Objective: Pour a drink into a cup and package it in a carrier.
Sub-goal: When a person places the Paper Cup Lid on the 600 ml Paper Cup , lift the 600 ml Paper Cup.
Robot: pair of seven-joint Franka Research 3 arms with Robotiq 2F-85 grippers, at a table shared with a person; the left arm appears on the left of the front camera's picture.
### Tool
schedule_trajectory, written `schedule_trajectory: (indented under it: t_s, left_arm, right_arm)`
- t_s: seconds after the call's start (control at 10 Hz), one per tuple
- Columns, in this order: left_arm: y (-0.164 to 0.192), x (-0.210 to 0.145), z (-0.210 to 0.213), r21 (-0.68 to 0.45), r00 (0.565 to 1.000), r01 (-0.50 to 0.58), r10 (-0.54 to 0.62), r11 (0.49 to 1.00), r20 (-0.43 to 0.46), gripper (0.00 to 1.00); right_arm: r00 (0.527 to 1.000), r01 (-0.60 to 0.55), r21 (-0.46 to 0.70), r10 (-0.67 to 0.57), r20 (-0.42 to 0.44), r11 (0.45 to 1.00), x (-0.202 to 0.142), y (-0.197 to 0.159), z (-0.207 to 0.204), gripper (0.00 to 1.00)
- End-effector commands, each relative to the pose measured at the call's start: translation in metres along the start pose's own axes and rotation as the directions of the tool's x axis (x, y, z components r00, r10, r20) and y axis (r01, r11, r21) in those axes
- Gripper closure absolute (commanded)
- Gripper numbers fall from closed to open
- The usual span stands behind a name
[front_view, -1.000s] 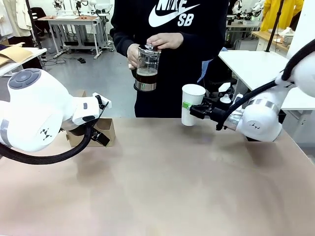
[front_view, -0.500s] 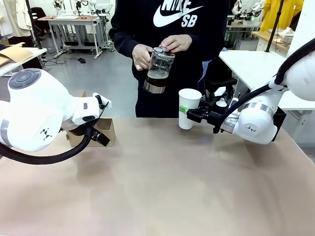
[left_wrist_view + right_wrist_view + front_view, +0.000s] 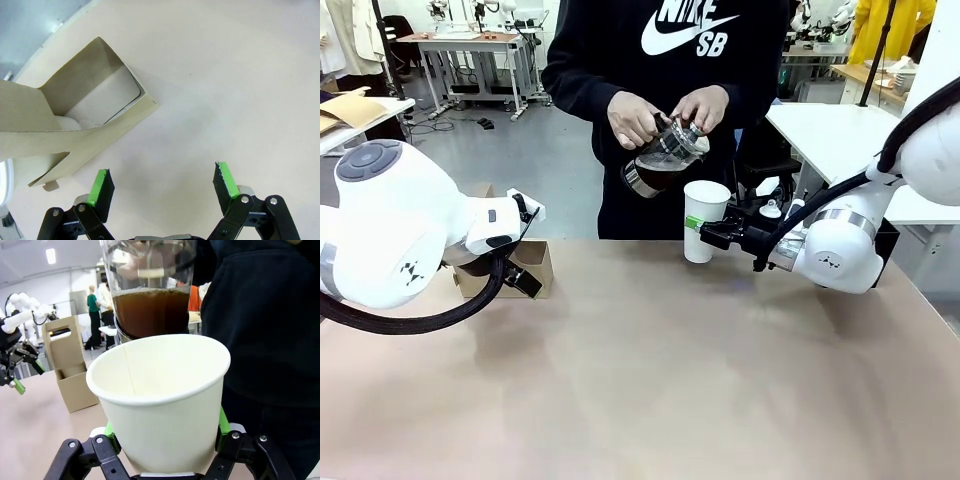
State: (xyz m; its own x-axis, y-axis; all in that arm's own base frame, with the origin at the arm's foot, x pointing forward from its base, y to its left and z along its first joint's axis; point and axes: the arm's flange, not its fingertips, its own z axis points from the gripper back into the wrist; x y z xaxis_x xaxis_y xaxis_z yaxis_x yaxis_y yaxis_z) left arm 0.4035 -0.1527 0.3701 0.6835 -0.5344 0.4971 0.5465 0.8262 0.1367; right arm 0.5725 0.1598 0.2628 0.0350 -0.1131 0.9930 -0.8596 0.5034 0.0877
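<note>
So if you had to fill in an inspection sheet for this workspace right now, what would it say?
Surface: tan tabletop, bare across the middle.
Job's things: tall white paper cup, upright, no lid on; clear glass jar with a metal band tilted above it, dark brown drink inside, no stream visible; brown cardboard carrier at the table's left.
Clutter: nothing seen.
Grippers: right tool shut on the cup; left tool open over bare table beside the carrier.
Cables: black hose on the left arm and black hose on the right arm, both away from the cup.
Surroundings: person in a black top tilting the jar; white side table; work tables behind.
</note>
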Motion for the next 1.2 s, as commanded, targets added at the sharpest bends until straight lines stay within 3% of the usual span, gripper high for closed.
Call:
schedule_trajectory:
  t_s: [0.0, 1.1]
  left_arm:
    - [0.0004, -0.0002, 0.0003, -0.002, 1.0, -0.002, 0.002, 1.0, 0.001, 0.0]
    - [0.0004, -0.0002, 0.0003, -0.002, 1.0, -0.002, 0.002, 1.0, 0.001, 0.0]
  right_arm:
    - [1.0, 0.003, -0.006, -0.003, 0.006, 1.0, 0.0017, 0.0013, -0.0017, 0.19]
    - [1.0, 0.003, -0.006, -0.003, 0.006, 1.0, 0.0017, 0.0013, -0.0017, 0.19]
